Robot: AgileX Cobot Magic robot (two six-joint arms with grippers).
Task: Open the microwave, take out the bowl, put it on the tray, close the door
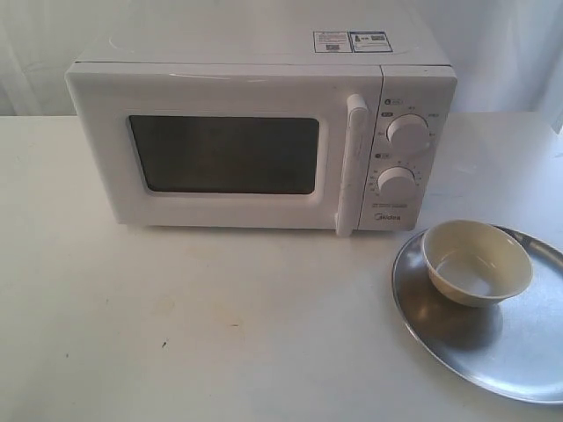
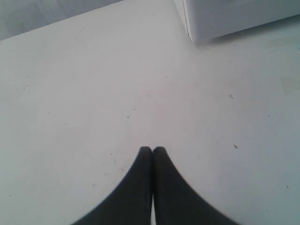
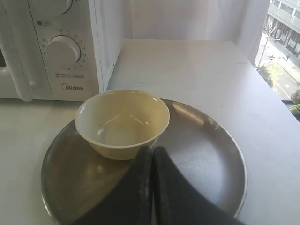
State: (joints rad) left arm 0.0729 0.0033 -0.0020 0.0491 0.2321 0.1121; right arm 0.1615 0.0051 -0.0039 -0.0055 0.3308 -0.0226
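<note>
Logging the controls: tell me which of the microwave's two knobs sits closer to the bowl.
The lower knob, just above the Midea logo, is closer to the bowl; the upper knob sits above it.

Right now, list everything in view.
microwave: 1, white, back of the table
door: 1, white with dark window, shut
knobs: 2, white, panel beside the door
stickers: 2, on the microwave's top
tray: 1, silver, in front of the knobs
bowl: 1, cream, on the tray
table: 1, white
left gripper: black, shut, over the table
right gripper: black, shut, back from the tray and bowl
</note>
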